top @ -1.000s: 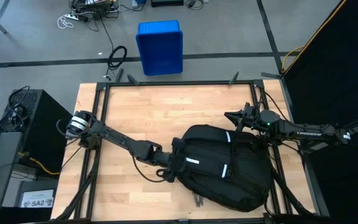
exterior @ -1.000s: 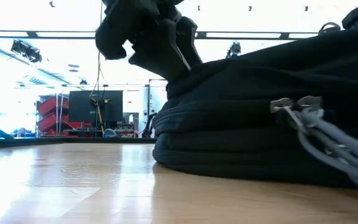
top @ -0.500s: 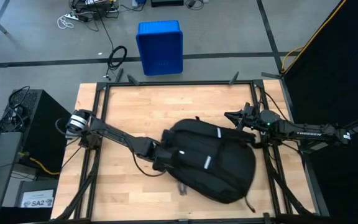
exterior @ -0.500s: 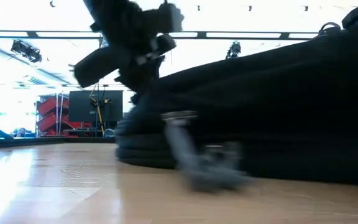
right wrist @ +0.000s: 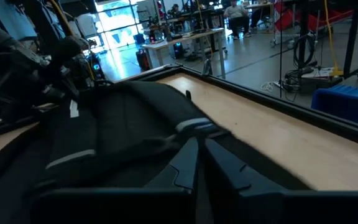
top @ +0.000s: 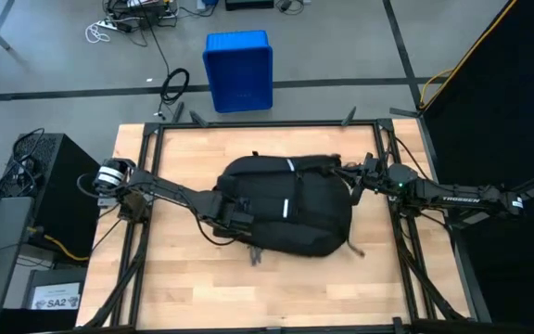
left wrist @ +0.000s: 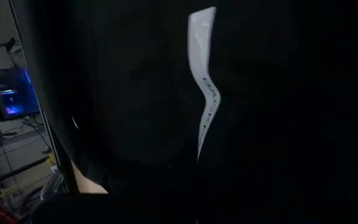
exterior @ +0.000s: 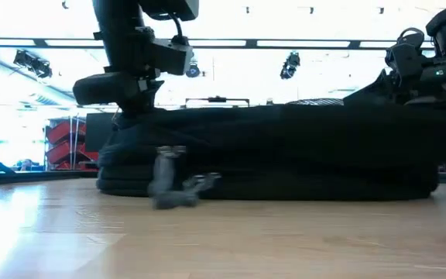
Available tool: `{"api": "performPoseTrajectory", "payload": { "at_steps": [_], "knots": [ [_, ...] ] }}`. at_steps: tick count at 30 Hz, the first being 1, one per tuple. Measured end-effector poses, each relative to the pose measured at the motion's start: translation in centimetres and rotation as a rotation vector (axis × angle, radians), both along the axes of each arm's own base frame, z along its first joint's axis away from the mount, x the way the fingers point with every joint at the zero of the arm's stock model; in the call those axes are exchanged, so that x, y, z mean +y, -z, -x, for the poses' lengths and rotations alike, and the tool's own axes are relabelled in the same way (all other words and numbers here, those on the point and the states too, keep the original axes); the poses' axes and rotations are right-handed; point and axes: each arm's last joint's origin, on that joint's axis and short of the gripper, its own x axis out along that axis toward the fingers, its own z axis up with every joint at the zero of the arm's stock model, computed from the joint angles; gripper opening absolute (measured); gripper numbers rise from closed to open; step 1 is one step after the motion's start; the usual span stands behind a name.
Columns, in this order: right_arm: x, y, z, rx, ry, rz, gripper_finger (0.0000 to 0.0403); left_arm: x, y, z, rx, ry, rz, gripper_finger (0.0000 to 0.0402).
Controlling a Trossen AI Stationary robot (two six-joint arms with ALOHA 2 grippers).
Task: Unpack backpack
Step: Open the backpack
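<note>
L gripper (top: 235, 215) is pinched shut on fabric at the 9 o'clock edge of the backpack (top: 290, 204) — the high view shows its arm running in from the table's 9 o'clock side. R gripper (top: 352, 176) sits at the bag's 2 o'clock corner, fingers (right wrist: 194, 163) pressed together w/ nothing seen between them, tips right against the fabric; can't tell if it has caught any. The bag lies flat near the middle of the wooden table (top: 184, 148), white reflective strips (top: 286, 206) facing up, grey zipper pulls (exterior: 169, 180) trailing off its low edge at about 6.

Step in hand looks like positioning the bag before opening it. To do it well: keep the L pinch firm and drag slow so the fabric doesn't slip, keep the bag central, and watch the loose zipper pulls for snags. The zipper pulls are visible at the bag's low edge.

Writing: "TROSSEN" on the R arm (top: 457, 199); a label reading "SA2" (top: 56, 301) on a box off the table at about 8.
</note>
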Motion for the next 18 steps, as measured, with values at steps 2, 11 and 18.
{"api": "performPoseTrajectory", "payload": {
  "at_steps": [2,11,18],
  "knots": [
    [0.0,0.0,0.0,-0.001,0.0,0.0,0.0001,0.0,0.0,-0.1,-0.009,0.0,0.001,0.0003],
    [0.0,0.0,0.0,-0.001,0.0,0.0,0.0006,-0.2,-0.1,-0.9,-0.101,0.0,0.023,0.0004],
    [-0.3,-0.9,0.1,-0.089,0.041,0.023,0.0001,-0.3,-0.1,-1.1,-0.118,0.002,0.027,0.0005]
  ]
}}
